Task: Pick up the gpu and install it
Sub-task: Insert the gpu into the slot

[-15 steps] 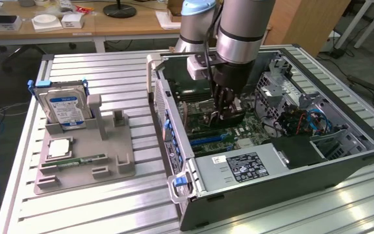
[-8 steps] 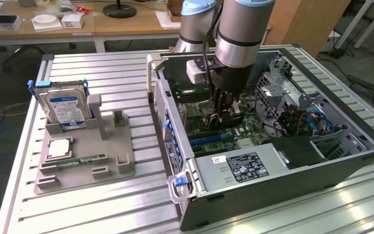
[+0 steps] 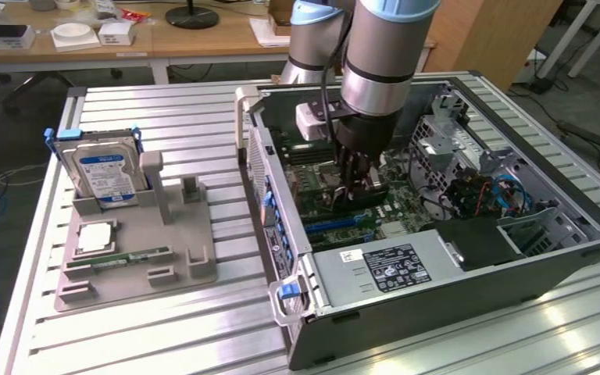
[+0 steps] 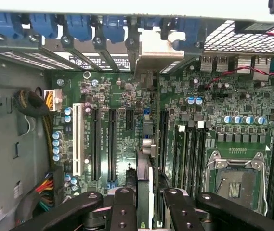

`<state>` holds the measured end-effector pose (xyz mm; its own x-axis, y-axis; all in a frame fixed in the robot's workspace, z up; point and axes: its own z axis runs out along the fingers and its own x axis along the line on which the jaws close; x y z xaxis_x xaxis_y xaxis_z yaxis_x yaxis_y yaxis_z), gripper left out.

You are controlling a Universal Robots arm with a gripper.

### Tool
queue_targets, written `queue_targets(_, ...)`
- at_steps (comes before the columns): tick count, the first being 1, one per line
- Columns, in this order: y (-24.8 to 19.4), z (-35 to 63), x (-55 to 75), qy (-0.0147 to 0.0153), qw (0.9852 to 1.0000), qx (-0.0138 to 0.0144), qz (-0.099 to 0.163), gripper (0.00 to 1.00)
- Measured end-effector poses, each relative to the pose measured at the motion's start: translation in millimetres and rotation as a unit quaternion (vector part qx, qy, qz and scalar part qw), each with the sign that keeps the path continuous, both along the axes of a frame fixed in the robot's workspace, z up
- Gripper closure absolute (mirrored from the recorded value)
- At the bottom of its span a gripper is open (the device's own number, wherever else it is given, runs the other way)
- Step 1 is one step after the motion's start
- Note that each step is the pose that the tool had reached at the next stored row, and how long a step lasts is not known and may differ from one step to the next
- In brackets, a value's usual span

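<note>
Now, pincer clamped on thin black silver-edged gpu card; keep it upright, square w/ green motherboard beneath pincer, press evenly.

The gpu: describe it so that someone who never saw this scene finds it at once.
Look inside the open dark computer case, at its green motherboard. The gpu, a thin dark card with a silvery edge, is gripped edge-on by the black tool, unlike the empty slots beside it.

Your arm is silver-grey with pale blue joint caps and a black band; above the black gripper sit a white box and a black cable.
</note>
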<state>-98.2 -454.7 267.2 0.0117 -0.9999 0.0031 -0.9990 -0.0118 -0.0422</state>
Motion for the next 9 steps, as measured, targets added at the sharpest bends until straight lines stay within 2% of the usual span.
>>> queue_targets(9,0.2,-5.3,-2.5,0.0000,1.0000,0.0000,0.000,0.74)
